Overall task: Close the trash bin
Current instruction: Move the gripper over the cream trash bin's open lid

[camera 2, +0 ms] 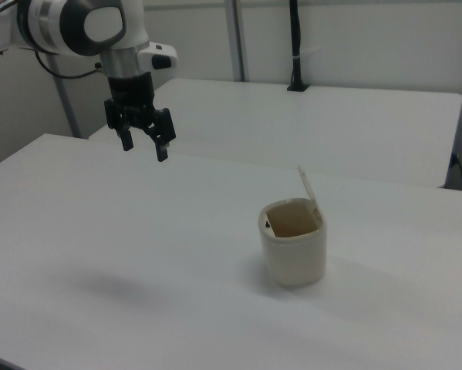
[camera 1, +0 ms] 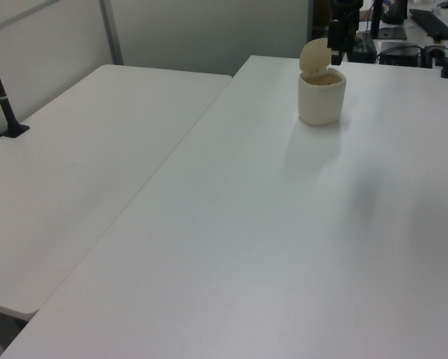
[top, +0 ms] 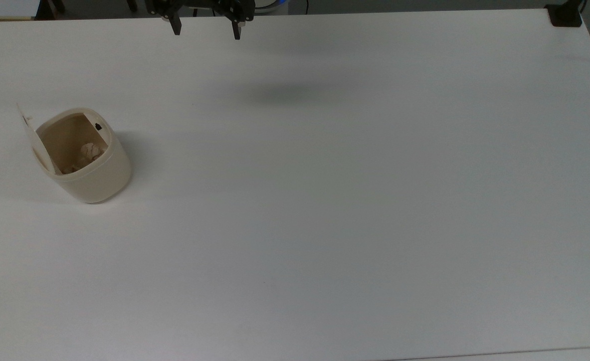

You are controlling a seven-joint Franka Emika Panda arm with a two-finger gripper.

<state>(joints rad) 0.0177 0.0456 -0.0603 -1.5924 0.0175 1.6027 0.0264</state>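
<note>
The cream trash bin (top: 94, 170) stands on the white table (top: 325, 200) near the top view's left. Its flat lid (top: 28, 131) is hinged up, almost vertical, and crumpled paper (top: 89, 151) lies inside. A small black button (top: 98, 127) sits at the rim. In the left view the trash bin (camera 1: 321, 96) is at the far end, lid (camera 1: 313, 54) raised. In the right view the trash bin (camera 2: 293, 250) stands mid-table. My gripper (top: 206, 29) hangs open and empty, high above the table's far edge; in the right view the gripper (camera 2: 144, 148) is up and left of the bin.
A second white table (camera 1: 89, 172) adjoins on the left view's left. A black clamp post (top: 565, 15) stands at the top view's far right corner, and another post (camera 2: 295, 46) rises behind in the right view.
</note>
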